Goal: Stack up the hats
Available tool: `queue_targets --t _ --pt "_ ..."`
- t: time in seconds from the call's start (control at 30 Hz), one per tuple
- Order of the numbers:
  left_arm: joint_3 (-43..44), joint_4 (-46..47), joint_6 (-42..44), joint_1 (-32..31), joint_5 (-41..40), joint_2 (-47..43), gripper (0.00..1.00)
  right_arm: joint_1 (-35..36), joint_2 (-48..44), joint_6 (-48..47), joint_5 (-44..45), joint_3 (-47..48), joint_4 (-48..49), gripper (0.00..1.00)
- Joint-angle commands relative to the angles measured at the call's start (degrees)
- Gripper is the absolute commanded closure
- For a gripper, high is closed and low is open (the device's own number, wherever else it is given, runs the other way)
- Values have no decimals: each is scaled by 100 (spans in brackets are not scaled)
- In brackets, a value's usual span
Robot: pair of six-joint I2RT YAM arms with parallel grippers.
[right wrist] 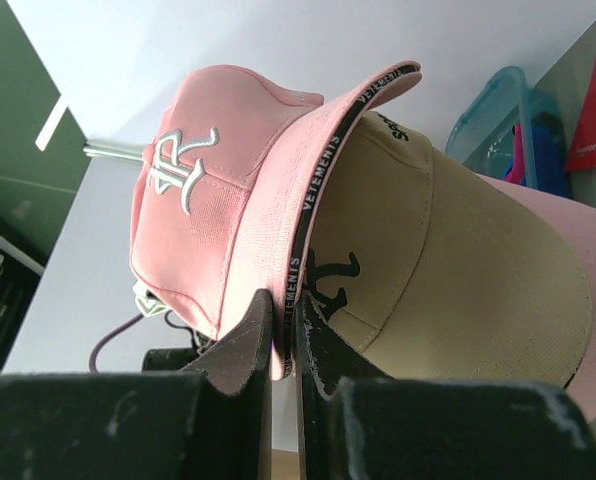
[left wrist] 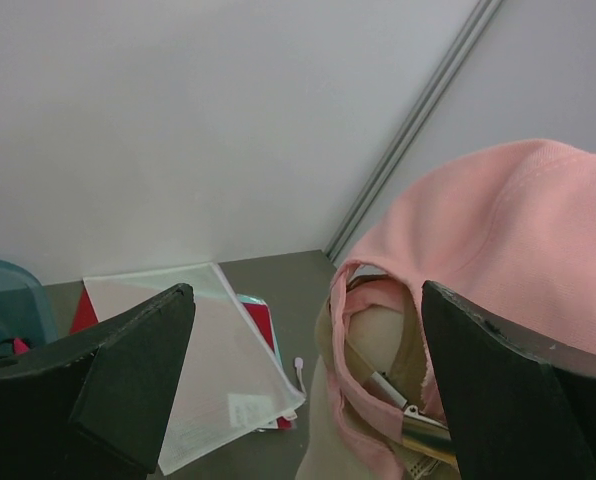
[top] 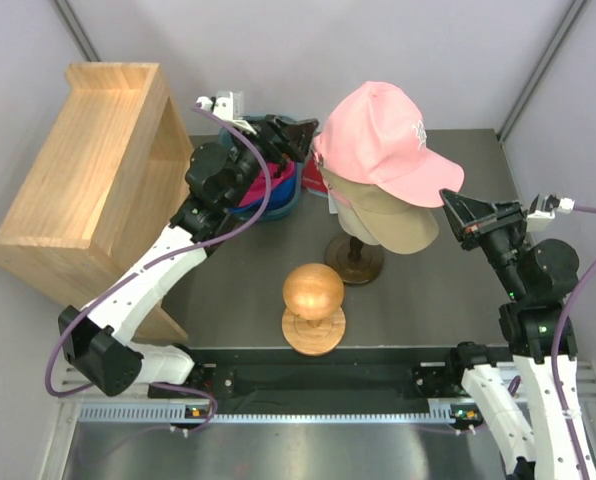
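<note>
- Pinching the front edge of the pink cap's brim, the right gripper has its jaws closed on the black-taped rim.
- The left gripper is spread wide and holds nothing. It sits just beside the rear of the pink cap without touching, and its fingers frame the back strap and metal buckle.
- Below the left gripper is a clear blue tub with royal blue and magenta cloth inside.
- The pink cap sits on top of the tan cap, both on a stand at the middle back of the table.
- Bare table lies between the stand and the right arm. The wooden ball stands just in front of the stand.
- A wooden shelf closes off the left side, and grey walls close the back and right.
- The pink cap has white raised lettering on its front. Its brim is curved, with white words on the black edge tape.
- The tan cap has a black embroidered letter. Its brim points the same way, below the pink one.
</note>
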Motion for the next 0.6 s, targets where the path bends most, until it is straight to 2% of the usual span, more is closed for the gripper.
queue_targets --t 0.0,0.2,0.57 --pt "-205 163 -197 34 182 -211 1 -56 318 -830 -270 106 -1242 100" --pt "-504 92 -452 25 612 -334 1 -56 397 -1129 -278 203 -1691 100" --pt "-979 -119 -610 16 683 -634 2 -64 19 -1427 -217 -78 -2657 100"
